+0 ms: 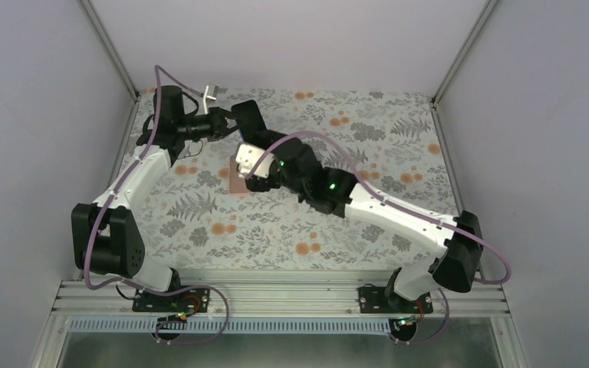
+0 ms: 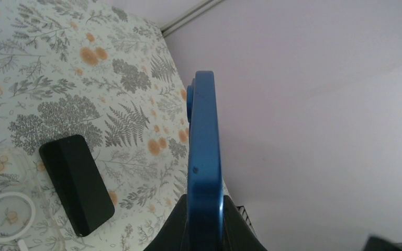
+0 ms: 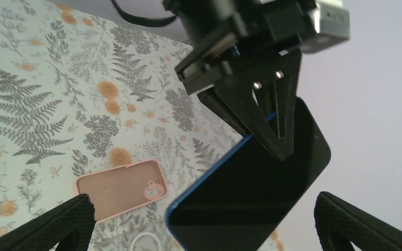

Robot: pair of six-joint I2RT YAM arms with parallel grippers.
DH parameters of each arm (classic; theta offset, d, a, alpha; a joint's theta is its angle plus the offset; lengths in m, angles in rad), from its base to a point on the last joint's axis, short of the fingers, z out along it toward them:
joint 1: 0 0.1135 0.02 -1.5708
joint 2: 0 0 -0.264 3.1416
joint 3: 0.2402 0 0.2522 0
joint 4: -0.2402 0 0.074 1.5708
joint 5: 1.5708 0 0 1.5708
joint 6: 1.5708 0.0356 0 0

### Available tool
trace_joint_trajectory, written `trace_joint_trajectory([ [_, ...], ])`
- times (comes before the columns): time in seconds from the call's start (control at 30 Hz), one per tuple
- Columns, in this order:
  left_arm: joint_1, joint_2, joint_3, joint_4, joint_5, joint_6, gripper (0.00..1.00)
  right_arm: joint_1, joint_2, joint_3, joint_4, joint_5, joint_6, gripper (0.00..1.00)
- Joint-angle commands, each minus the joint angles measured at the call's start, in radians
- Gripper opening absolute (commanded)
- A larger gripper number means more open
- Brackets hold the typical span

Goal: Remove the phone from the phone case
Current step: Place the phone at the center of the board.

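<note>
Left pincer point(image 2: 205, 217) clenches the bare blue phone point(image 3: 251, 198) aloft by its flat faces. The pink case point(image 3: 120, 191) lies on the table point(image 3: 31, 104) at its six o'clock. Right pincer point(image 3: 204, 222) gapes, empty. The phone is probably stiff, slick and breakable, so hold it mid-body.

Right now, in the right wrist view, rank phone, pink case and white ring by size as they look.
1. phone, though it is nearer the camera.
2. pink case.
3. white ring, cut off by the frame edge.
</note>
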Motion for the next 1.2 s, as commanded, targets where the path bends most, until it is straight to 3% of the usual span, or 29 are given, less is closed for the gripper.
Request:
trace_joint_trajectory([
  [0.0,0.006,-0.014,0.053,0.029,0.055,0.073,0.02,-0.105,-0.058,0.105,-0.203,-0.281,0.19,1.0],
  [0.2,0.005,-0.004,0.06,0.045,0.087,0.124,0.02,-0.287,-0.086,0.159,-0.28,-0.588,0.321,0.99],
  [0.47,-0.001,-0.032,-0.026,0.279,0.186,0.035,0.02,-0.589,-0.05,0.206,-0.32,-1.097,0.548,1.0],
  [0.57,-0.014,-0.054,-0.058,0.376,0.199,0.003,0.02,-0.658,-0.041,0.159,-0.262,-1.263,0.658,0.98],
  [0.83,-0.12,-0.04,0.027,0.201,0.223,0.195,0.02,-0.68,-0.043,0.018,-0.124,-1.412,0.798,0.81],
  [0.97,-0.166,-0.038,0.061,0.122,0.226,0.28,0.02,-0.68,-0.038,0.007,-0.162,-1.425,0.776,0.67],
  [1.17,-0.212,-0.028,0.096,0.036,0.227,0.375,0.02,-0.68,-0.02,-0.008,-0.258,-1.449,0.709,0.57],
])
